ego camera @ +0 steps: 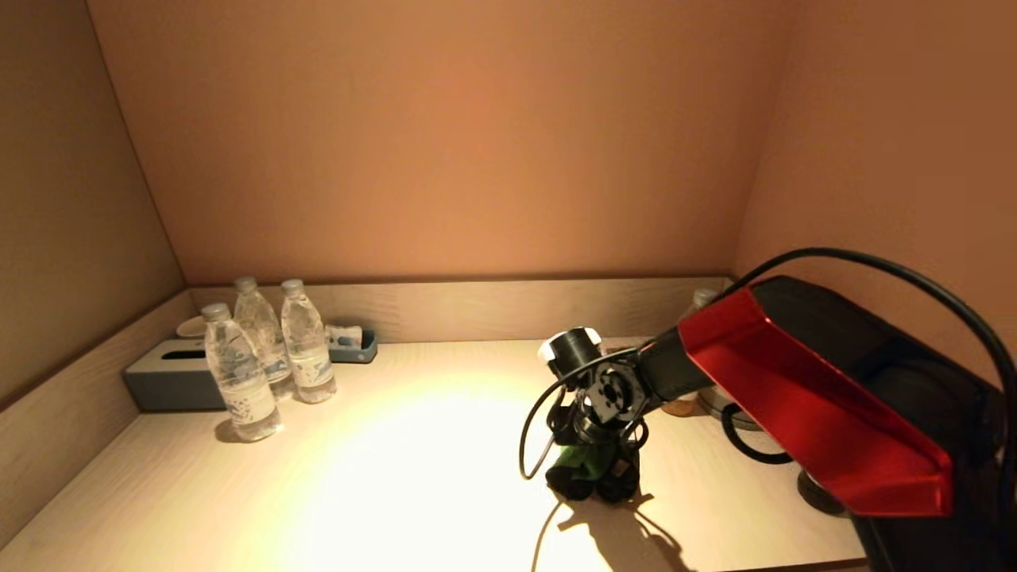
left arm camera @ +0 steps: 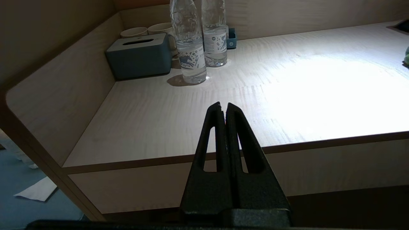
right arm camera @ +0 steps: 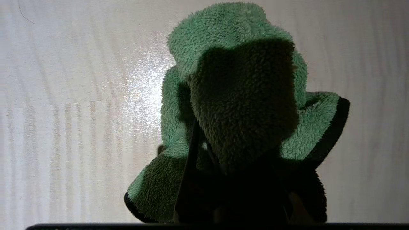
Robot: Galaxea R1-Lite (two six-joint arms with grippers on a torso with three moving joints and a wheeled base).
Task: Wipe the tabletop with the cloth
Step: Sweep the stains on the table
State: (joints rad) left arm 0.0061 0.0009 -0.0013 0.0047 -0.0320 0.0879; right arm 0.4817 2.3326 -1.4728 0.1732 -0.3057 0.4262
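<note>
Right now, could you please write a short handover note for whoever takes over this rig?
Right gripper: down on the pale wooden tabletop, right of centre, shut on the fluffy green cloth.
Left gripper: shut, holds nothing, parked off the table's front edge.
Three clear plastic water bottles and a grey-blue tissue box stand in the far-left corner.
Done: cloth gripped and on the surface.
Left: wiping across the tabletop; how much is wiped cannot be told.

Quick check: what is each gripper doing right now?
Left gripper: shut, empty, parked off the front edge of the tabletop.
Right gripper: shut on the green cloth, down at the tabletop.
</note>
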